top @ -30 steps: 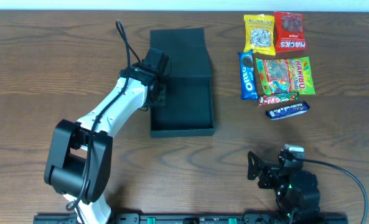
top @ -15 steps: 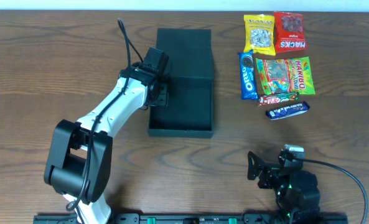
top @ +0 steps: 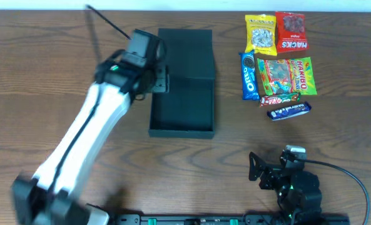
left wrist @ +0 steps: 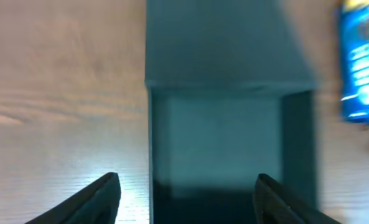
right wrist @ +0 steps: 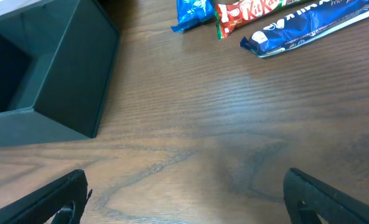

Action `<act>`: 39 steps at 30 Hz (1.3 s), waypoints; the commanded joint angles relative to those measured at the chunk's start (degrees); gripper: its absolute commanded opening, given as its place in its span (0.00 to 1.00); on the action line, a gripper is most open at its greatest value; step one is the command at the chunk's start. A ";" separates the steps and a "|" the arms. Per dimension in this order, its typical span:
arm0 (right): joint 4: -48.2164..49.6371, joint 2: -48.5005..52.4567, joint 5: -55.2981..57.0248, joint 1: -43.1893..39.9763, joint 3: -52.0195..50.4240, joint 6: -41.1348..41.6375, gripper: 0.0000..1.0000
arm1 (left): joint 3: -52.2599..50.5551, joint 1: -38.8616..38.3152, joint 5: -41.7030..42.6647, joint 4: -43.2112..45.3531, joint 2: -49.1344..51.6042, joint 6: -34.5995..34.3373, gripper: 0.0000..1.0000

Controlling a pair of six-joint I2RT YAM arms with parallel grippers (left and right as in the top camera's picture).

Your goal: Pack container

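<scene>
The container (top: 182, 94), a matte black shallow box, lies open at mid-table with its flap lid (top: 185, 45) folded back flat on the far side. My left gripper (top: 159, 80) hovers open at the container's left wall with nothing held. In the left wrist view that gripper (left wrist: 187, 200) straddles the left wall of the container (left wrist: 215, 143), one finger over wood and one over the box's inside. My right gripper (top: 255, 169) rests open near the front edge. In its own view the right gripper (right wrist: 187, 199) is over bare wood, with the container (right wrist: 53, 74) far left.
Snack packets lie at the back right: a yellow bag (top: 261, 33), a red Hacks bag (top: 291, 32), an Oreo pack (top: 249, 75), a Haribo bag (top: 287, 76), a KitKat (top: 279, 99) and a blue bar (top: 288, 110). The table's front edge is close behind my right arm.
The left gripper, shut on the container's left wall, straightened the box, then opened and let go. The left arm has swung up and left, blurred. The right arm is unmoved.
</scene>
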 commanded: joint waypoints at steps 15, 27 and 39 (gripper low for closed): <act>-0.02 -0.31 0.61 -0.63 -0.46 0.70 0.99 | 0.87 -0.07 -0.94 -17.97 -20.81 3.67 0.69; -0.02 -0.31 0.61 -0.63 -0.46 0.72 0.99 | 0.85 -0.07 -0.70 -22.38 -25.31 6.16 0.70; 8.22 -0.31 -22.51 -0.63 -0.50 41.29 0.99 | 0.85 -0.04 -0.72 -23.39 -25.31 9.51 0.74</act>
